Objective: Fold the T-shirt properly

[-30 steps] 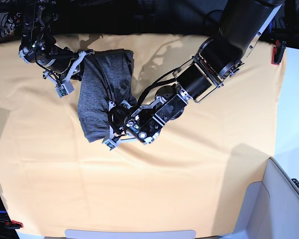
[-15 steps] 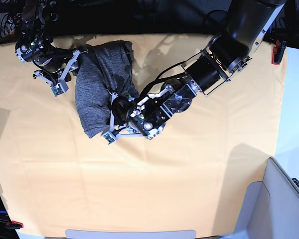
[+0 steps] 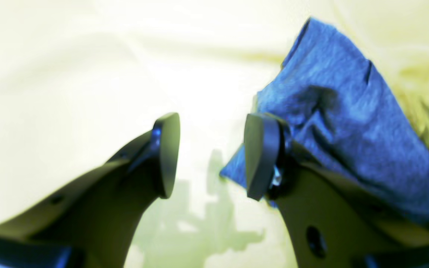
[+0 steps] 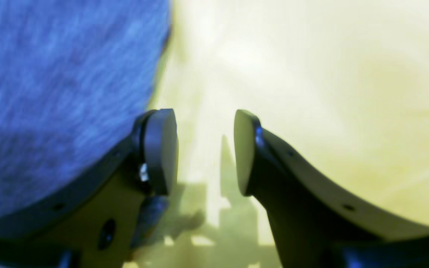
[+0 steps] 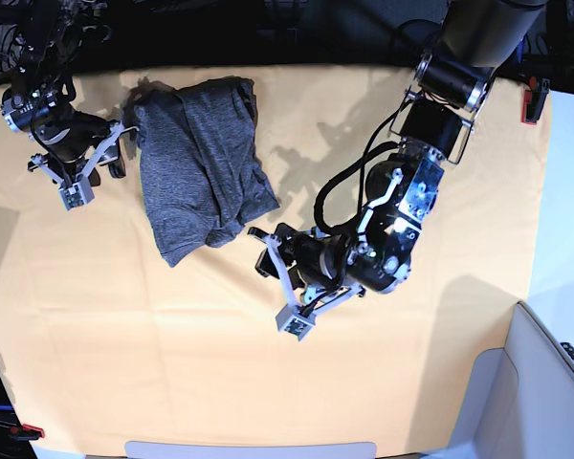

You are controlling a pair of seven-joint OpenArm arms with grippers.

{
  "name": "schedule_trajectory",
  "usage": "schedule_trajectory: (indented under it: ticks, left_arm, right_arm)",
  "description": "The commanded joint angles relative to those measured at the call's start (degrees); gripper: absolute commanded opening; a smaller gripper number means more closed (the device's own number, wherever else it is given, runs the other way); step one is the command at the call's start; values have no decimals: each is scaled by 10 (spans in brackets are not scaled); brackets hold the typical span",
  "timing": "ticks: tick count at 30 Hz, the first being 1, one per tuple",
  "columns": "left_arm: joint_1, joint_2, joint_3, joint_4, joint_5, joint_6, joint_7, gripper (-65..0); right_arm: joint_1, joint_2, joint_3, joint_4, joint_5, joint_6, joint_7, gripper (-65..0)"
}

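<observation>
The T-shirt (image 5: 199,164) lies as a dark grey, folded, slightly rumpled bundle at the back left of the yellow-orange cloth. In the wrist views it looks blue. My left gripper (image 5: 279,290) hovers open just in front and to the right of the bundle's lower corner, holding nothing. In the left wrist view, the T-shirt (image 3: 352,123) sits behind the right finger of the left gripper (image 3: 211,156). My right gripper (image 5: 94,177) stands open beside the bundle's left edge. The right wrist view shows the right gripper (image 4: 205,152) over bare cloth, the T-shirt (image 4: 58,93) beside its left finger.
The table cloth (image 5: 268,382) covers the whole table. A pale grey bin (image 5: 545,382) stands at the front right corner. A red clip (image 5: 531,103) sits at the right edge and another red piece (image 5: 25,431) at the front left.
Both grippers have opened and let go of the T-shirt. The left gripper has drawn back toward the front right, the right gripper has moved left. The bundle now lies free.
</observation>
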Motion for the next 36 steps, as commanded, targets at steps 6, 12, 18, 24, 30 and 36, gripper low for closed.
schedule_trajectory:
  ticks: [6, 12, 18, 24, 30, 36]
  left_arm:
    - [97, -19, -55, 111, -12, -12, 1, -470]
    - [186, 7, -80, 162, -70, -47, 7, -649]
    - [236, 39, -78, 187, -77, -47, 30, -632]
    - [277, 60, -76, 187, -77, -48, 33, -631]
    - [305, 63, -75, 185, -77, -48, 28, -631]
    - [314, 75, -74, 167, -77, -48, 26, -630]
  right_arm:
    - [73, 6, -1, 11, 6, -10, 10, -557]
    - [124, 7, -105, 11, 9, -6, -20, -649]
    - [161, 10, -159, 6, 79, -5, -75, -650]
    - [170, 28, -166, -40, 130, 25, -148, -650]
    - [167, 48, -167, -82, 130, 54, -158, -650]
    - [182, 46, -169, -178, 130, 54, -158, -650]
